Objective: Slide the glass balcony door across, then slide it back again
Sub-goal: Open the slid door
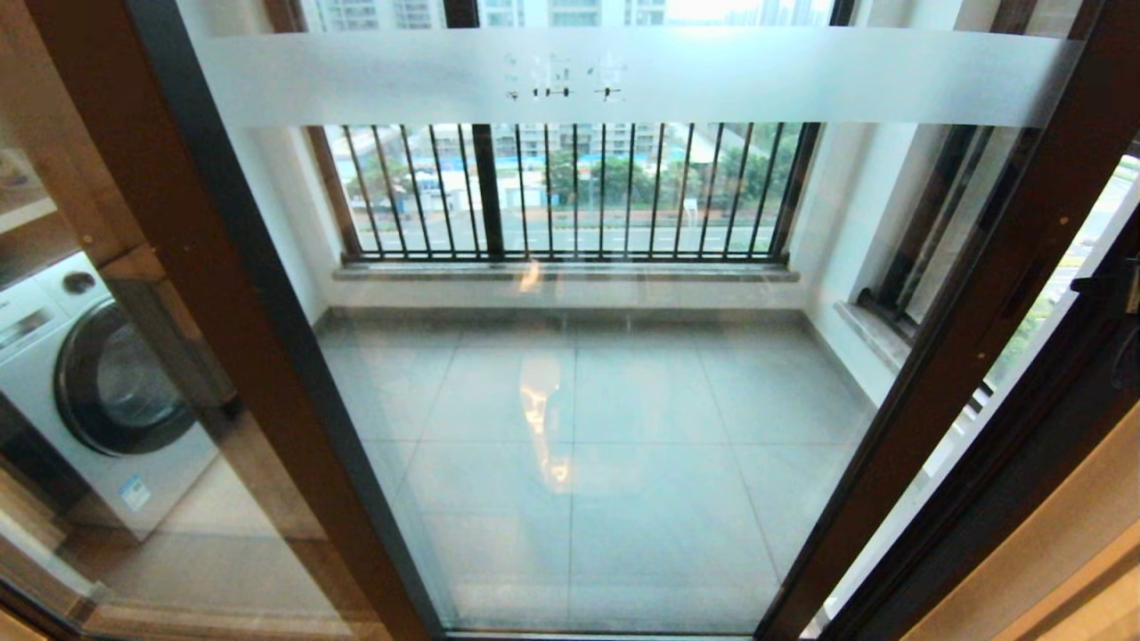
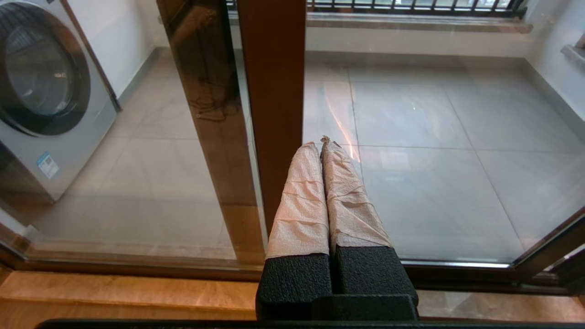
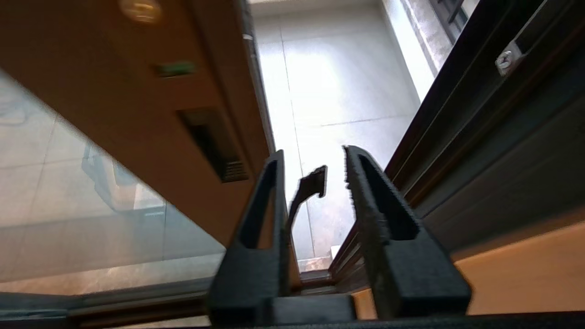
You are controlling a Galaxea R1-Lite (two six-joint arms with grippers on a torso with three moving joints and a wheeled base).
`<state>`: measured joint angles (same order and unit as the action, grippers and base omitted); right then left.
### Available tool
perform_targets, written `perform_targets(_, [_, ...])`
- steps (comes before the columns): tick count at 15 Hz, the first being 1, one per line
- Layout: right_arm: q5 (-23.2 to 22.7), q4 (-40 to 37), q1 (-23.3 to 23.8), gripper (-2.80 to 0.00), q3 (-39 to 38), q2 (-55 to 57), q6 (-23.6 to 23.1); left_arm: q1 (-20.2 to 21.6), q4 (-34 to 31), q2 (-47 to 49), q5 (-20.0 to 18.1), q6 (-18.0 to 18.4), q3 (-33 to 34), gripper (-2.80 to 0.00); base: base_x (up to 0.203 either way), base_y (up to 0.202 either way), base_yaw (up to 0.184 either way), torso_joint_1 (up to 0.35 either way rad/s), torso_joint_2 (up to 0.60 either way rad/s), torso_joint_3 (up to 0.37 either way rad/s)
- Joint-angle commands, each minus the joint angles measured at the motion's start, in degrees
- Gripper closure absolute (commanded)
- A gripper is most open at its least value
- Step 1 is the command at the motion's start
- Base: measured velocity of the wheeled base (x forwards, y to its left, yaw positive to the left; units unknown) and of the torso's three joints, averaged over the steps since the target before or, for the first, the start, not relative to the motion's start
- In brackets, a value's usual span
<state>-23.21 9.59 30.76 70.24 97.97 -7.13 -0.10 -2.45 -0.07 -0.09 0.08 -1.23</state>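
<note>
A narrow gap lies between the glass balcony door's stile (image 3: pixel 137 105) and the dark door jamb (image 3: pixel 493 151), and the right gripper (image 3: pixel 313 160), fingers spread, points into it.

Bright daylight from the balcony window (image 1: pixel 570 191), floor glare, blurred right wrist view

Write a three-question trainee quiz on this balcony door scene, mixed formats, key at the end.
1. True or false: the left gripper is shut with nothing between its fingers.
2. The right gripper points into: A) a narrow gap beside the glass balcony door; B) the washing machine drum; C) the window railing.
3. Fill in: the right gripper's jaws are ____.

Key: 1 true; 2 A; 3 open.
</note>
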Motion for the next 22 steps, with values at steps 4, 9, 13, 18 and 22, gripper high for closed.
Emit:
perform_targets(4, [-0.5,0.1,-0.9,0.0,6.4,9.2,4.1,0.0,0.0,0.1,0.0,0.0,0.0,0.0,0.0,0.0,0.0,0.0,0.0,0.0])
perform_targets(9, [-3.3,5.4,-4.9,0.0,6.5,11.7,12.3,0.0,0.0,0.0,0.0,0.0,0.0,0.0,0.0,0.0,0.0,0.0,0.0,0.0])
perform_targets(13, [-3.3,6.2,-6.8,0.0,4.6,10.6,12.4,0.0,0.0,0.0,0.0,0.0,0.0,0.0,0.0,0.0,0.0,0.0,0.0,0.0])
perform_targets(18, [-3.3,6.2,-8.2,0.0,3.0,8.7,12.6,0.0,0.0,0.1,0.0,0.0,0.0,0.0,0.0,0.0,0.0,0.0,0.0,0.0])
perform_targets(22, [-3.3,6.2,-9.4,0.0,2.6,7.5,14.0,0.0,0.0,0.1,0.0,0.0,0.0,0.0,0.0,0.0,0.0,0.0,0.0,0.0])
